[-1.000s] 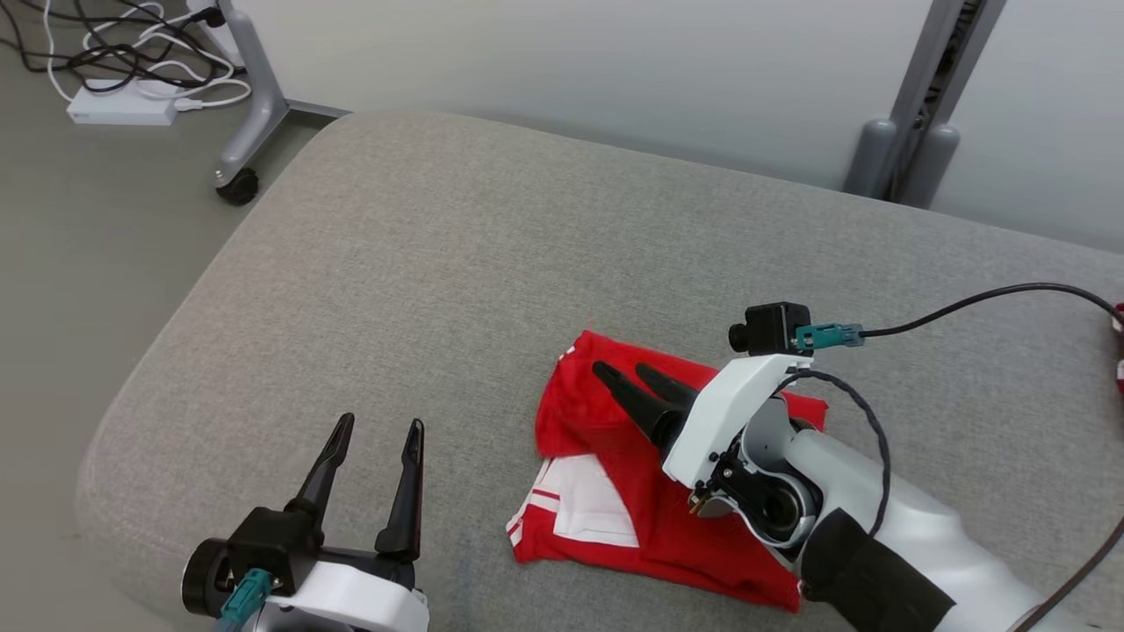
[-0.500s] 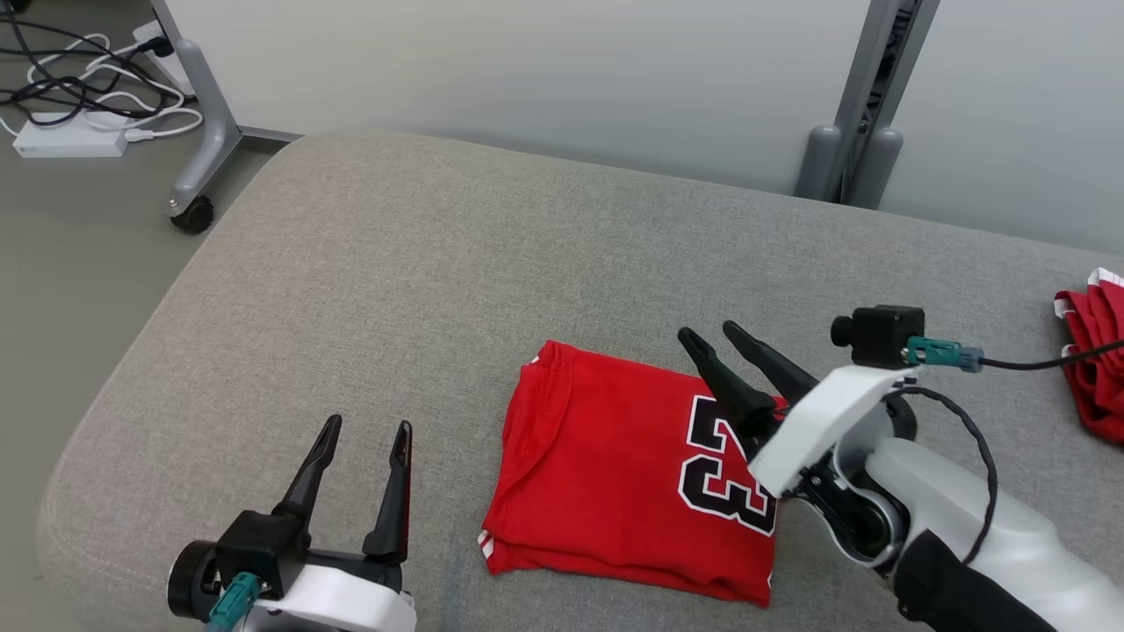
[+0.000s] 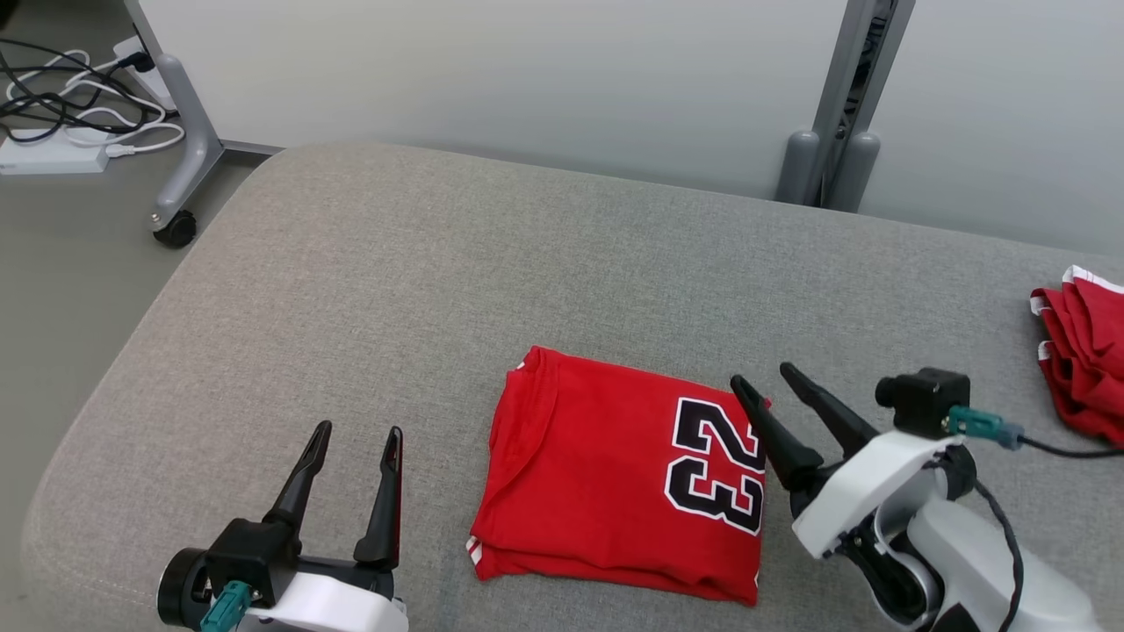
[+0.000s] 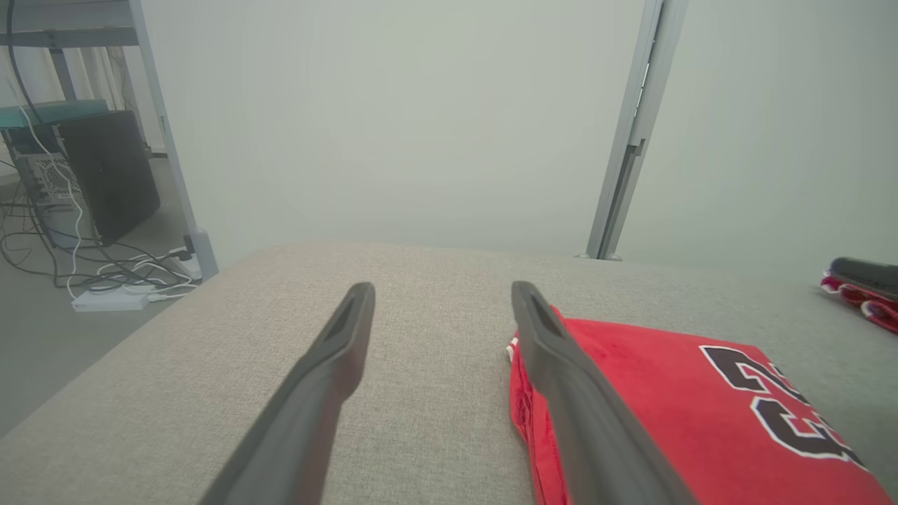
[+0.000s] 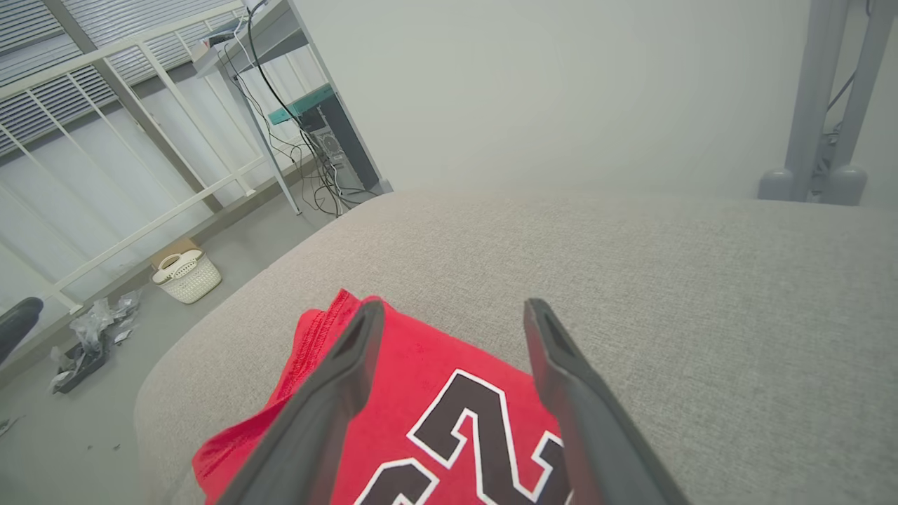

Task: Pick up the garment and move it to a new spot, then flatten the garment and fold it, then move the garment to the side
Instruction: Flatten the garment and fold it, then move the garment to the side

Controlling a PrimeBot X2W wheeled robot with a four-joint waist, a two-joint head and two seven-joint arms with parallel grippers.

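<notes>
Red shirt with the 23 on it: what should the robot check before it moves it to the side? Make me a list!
1. Red jersey with black 23 folded into a rectangle: ok.
2. Jersey lying flat on the grey fabric cushion: ok.
3. Left gripper open, holding nothing: ok.
4. Right gripper open at the jersey's right edge, holding nothing: ok.
5. Right gripper's fingers touching the cloth: no.
6. Crumpled red-and-white garment at far right apart from the jersey: ok.
</notes>
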